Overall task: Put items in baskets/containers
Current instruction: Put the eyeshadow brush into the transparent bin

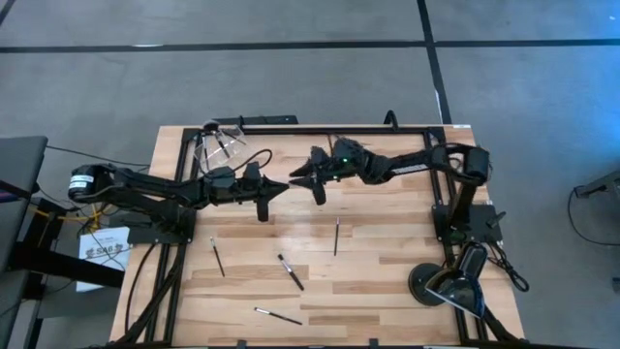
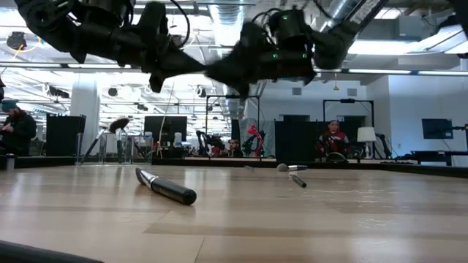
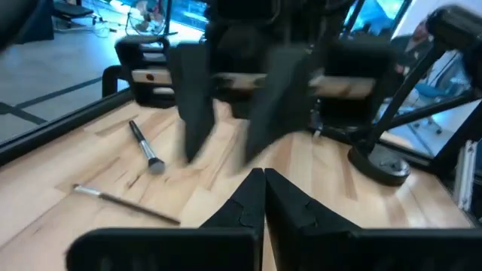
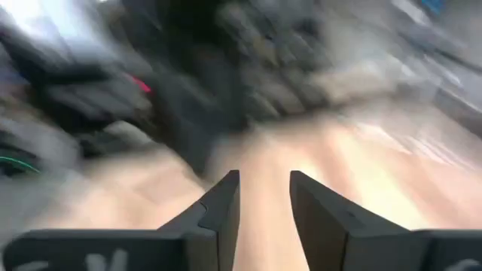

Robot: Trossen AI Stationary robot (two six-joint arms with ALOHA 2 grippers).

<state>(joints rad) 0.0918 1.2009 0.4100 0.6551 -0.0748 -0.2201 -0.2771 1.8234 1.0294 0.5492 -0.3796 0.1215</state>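
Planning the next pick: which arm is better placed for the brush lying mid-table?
Probably the right: its tool is open, empty and closer to that brush. The left tool is shut.

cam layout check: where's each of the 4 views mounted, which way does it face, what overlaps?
High: overhead, straight down on the table; both arms, left claw, right claw, four loose brushes.
Low: table-top height, level toward the room; both arms overhead, black-handled brush close.
Left wrist: past its shut claw toward the right arm and lamp base.
Right wrist: past its parted claw, heavily blurred.
Shared: high and left wrist both show the lamp base.
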